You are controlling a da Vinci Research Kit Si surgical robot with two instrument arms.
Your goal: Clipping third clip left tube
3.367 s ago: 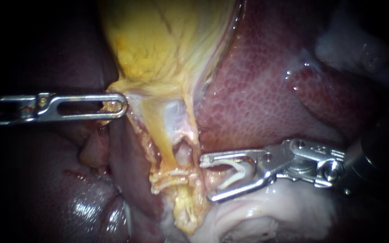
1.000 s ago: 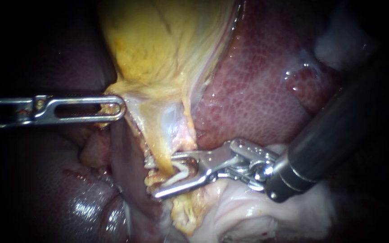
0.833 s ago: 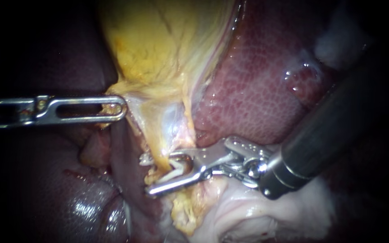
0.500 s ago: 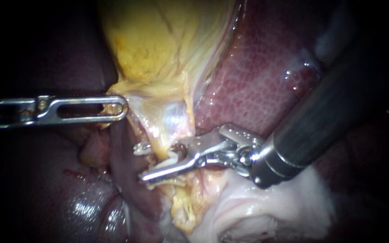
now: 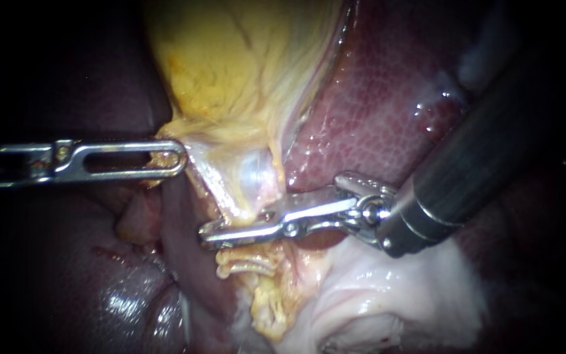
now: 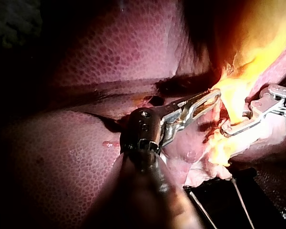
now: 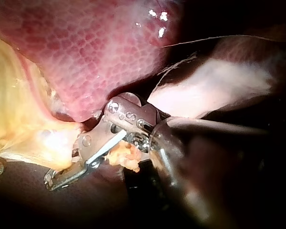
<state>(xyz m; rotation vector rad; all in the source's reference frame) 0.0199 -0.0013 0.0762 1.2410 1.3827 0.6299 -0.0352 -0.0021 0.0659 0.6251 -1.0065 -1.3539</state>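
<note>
The yellow gallbladder (image 5: 230,65) narrows downward into the left tube (image 5: 230,200). My right instrument (image 5: 209,236) comes in from the right, and its jaws lie squeezed together across this tube. Just below them, pale clips (image 5: 247,261) cross the tube. The clip inside the jaws is hidden. In the right wrist view the same jaws (image 7: 55,179) are pressed on yellow tissue. My left instrument (image 5: 178,157) is shut on the gallbladder's lower edge and holds it to the left. The left wrist view shows its jaws (image 6: 205,102) on that edge, with my right instrument (image 6: 229,131) beyond them.
Dark red liver (image 5: 375,131) fills the right and upper right behind the right instrument's thick dark shaft (image 5: 473,157). White fatty tissue (image 5: 388,295) lies below that shaft. More liver (image 5: 99,275) lies at the lower left.
My right instrument came in from the right with open jaws carrying a white clip and slid astride the left tube. It rose slightly above the pale clips, and its jaws closed. The left instrument stayed still.
</note>
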